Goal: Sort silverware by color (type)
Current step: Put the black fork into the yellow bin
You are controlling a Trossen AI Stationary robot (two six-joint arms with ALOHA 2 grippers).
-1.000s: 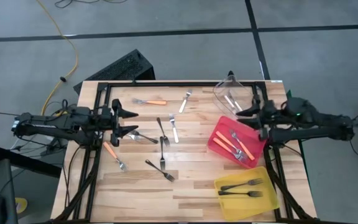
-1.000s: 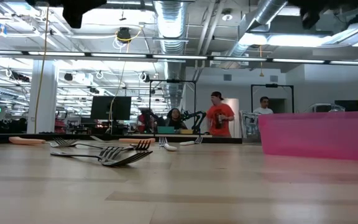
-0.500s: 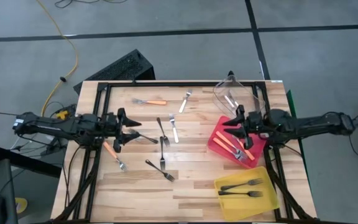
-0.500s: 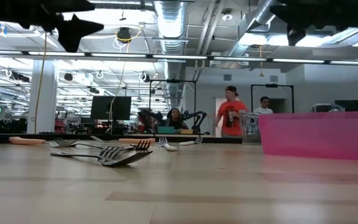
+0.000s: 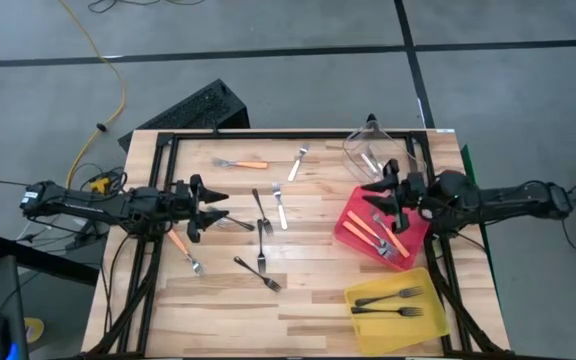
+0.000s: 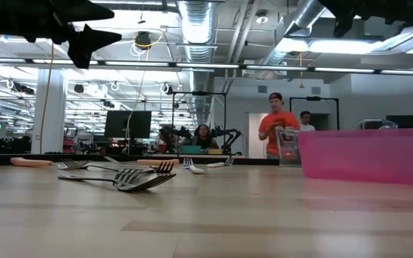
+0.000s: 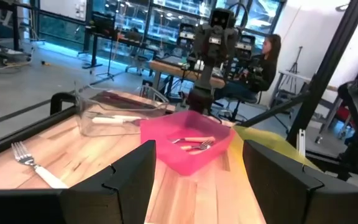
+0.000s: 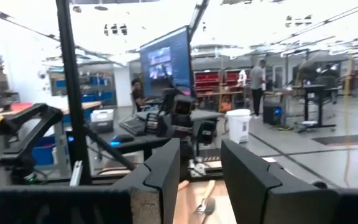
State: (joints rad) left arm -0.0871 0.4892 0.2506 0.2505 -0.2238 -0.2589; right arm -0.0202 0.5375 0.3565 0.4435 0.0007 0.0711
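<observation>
Loose forks lie flat on the wooden table: an orange-handled fork near the far edge, another orange-handled fork at the left, black forks in the middle, and pale forks. My left gripper hovers open above the table's left part, pointing right, over a black fork. My right gripper hangs open over the red bin's left side, pointing left. Both grippers are empty.
The red bin holds orange-handled forks. The yellow bin near the right near corner holds two black forks. The clear bin at the far right holds pale forks. People stand in the room behind the table.
My right gripper has moved a little to the left over the red bin. My left gripper has moved a little to the right and come down. A person in the background has walked to the right.
</observation>
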